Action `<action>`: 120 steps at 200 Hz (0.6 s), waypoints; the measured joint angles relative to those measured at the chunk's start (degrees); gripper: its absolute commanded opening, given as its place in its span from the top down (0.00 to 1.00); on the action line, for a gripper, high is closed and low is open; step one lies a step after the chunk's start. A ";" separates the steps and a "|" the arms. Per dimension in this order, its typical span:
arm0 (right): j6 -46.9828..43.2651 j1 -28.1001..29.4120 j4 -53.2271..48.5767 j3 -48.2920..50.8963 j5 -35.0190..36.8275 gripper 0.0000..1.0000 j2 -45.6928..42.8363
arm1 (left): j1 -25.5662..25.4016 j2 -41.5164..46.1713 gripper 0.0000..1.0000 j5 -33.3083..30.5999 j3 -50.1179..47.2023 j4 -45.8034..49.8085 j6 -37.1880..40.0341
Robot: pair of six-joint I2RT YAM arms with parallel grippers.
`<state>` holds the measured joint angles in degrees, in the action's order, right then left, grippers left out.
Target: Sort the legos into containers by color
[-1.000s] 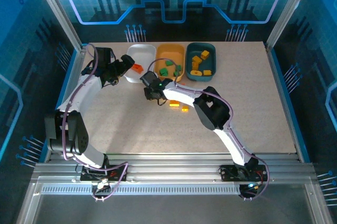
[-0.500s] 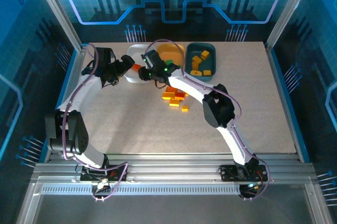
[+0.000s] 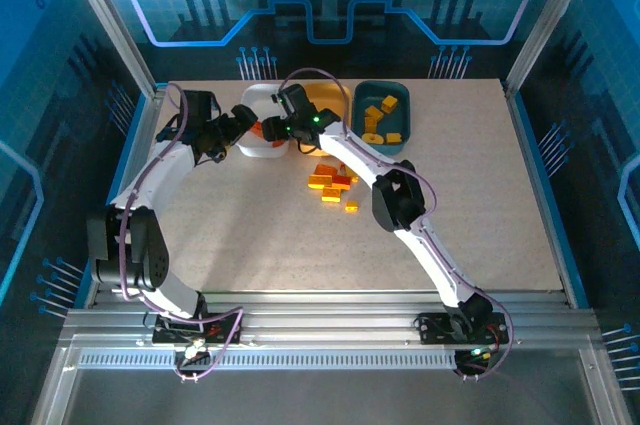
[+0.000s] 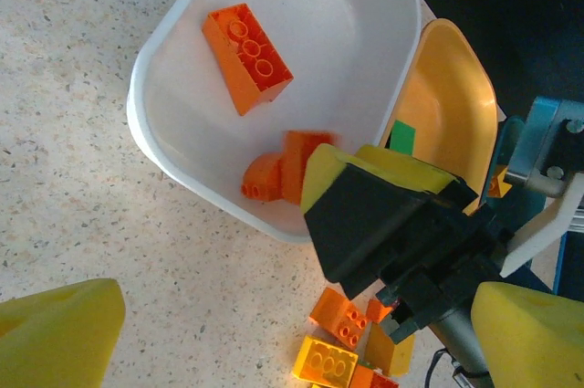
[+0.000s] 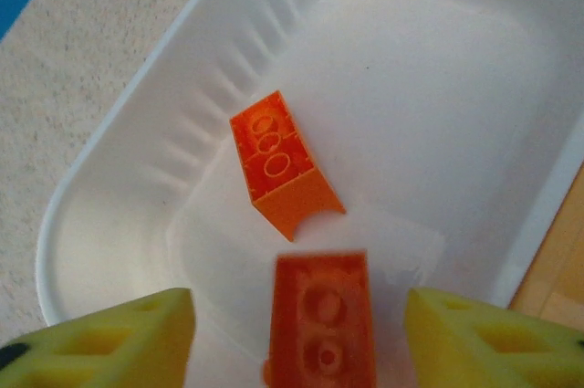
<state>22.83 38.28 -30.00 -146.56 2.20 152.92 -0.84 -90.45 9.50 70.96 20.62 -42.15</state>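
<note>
My right gripper [image 5: 301,338] hangs over the white tray [image 5: 438,87], jaws open. A blurred orange-red lego [image 5: 321,319] sits between its yellow fingers [image 5: 119,342] with a gap on each side. A second orange-red lego [image 5: 281,164] lies on the tray floor. From above, the right gripper [image 3: 272,130] is at the white tray's [image 3: 262,103] near end. My left gripper [image 3: 243,120] stands open beside that tray, holding nothing. Green legos lie in the orange-yellow tray [image 3: 325,100], yellow ones in the teal tray [image 3: 358,117].
A small heap of orange-red and yellow legos [image 3: 330,182] lies on the table just in front of the trays; the left wrist view shows an orange one [image 4: 342,315] and a yellow one [image 4: 324,362]. The right arm's forearm reaches across above them.
The right arm swung from the loose heap up to the white tray with an orange-red lego. Its jaws have now parted and let the lego go. The left arm has not moved.
</note>
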 measured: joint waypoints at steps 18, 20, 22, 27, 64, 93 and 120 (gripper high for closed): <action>-0.42 0.00 -0.50 0.46 0.15 0.31 -0.55 | 0.00 0.00 0.01 0.46 0.00 -0.02 -0.04; -0.44 0.02 -0.39 0.94 0.24 0.31 -0.85 | 0.00 0.00 0.01 0.48 0.00 -0.02 -0.07; -0.46 0.02 -0.13 1.66 0.28 0.31 -1.25 | 0.00 0.00 0.01 0.52 0.00 -0.02 -0.11; -0.48 0.07 0.11 3.30 0.44 0.31 -2.23 | 0.00 0.00 0.01 0.70 0.00 -0.04 -0.20; 0.72 0.26 4.39 27.30 4.68 0.31 -19.02 | 0.00 0.00 0.01 1.99 -0.09 -0.90 -1.38; 5.01 0.33 10.82 52.59 9.07 0.26 -39.39 | -0.57 0.02 0.01 4.15 -0.87 -2.67 -2.91; 9.18 0.33 14.62 71.12 12.57 0.23 -52.70 | -4.31 0.02 0.01 5.68 -1.01 -3.67 -4.17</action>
<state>32.01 38.61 -15.38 -75.44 14.76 100.22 -5.15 -90.43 15.18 69.95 16.95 -46.33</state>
